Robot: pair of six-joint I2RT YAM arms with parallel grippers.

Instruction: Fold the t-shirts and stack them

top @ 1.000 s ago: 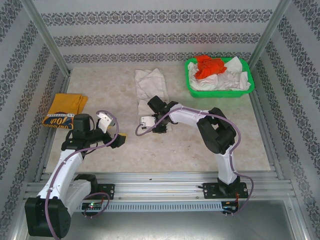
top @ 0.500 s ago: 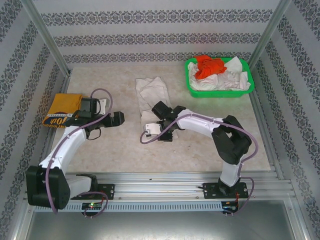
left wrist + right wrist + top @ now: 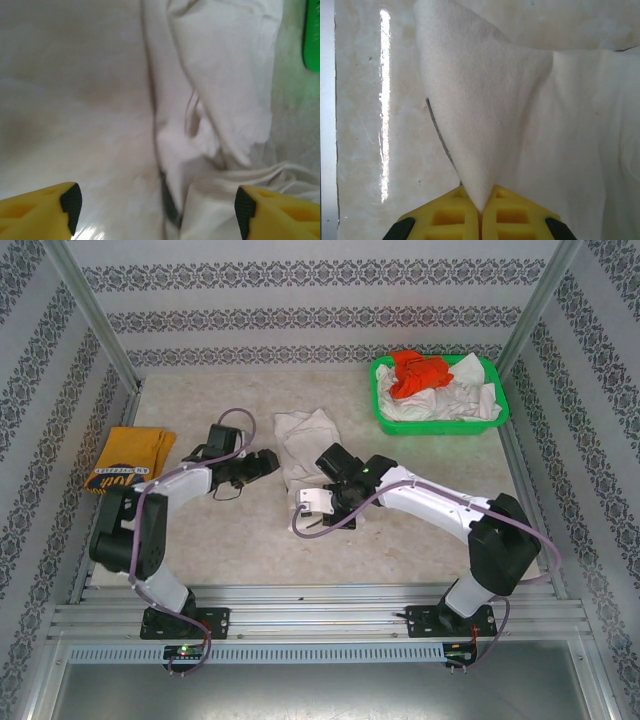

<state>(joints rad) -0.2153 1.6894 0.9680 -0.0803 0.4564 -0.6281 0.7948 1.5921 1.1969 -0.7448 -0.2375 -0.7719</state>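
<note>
- The right tool [image 3: 481,207] is pressed together on a small peak of the white t-shirt [image 3: 485,100], which lies crumpled in the middle of the bench [image 3: 420,515]. The bite looks thin (only the tip of a fold), so a brisk pull could let the cloth slip out.
- I cannot tell whether that pinch holds one layer or several. If both front and back are caught, lifting would haul the shirt up as a lump and not open it.
- The left tool [image 3: 157,205] is spread with nothing between its fingers, just beside the shirt's left edge. Closing here could catch a bunched wrinkle where a clean hem is wanted, and the fold would come out skewed.
- The two tools work close together on one cloth, so a careless sweep could knock one against the other or snag a loose cable.
- Well apart at the left edge lies the mustard-yellow t-shirt [image 3: 128,458], seemingly the start of the stack, and a sloppy fold may fall open on the way there.
- The green basket [image 3: 440,425] at far right holds an orange-red shirt [image 3: 415,372] and more white cloth.
</note>
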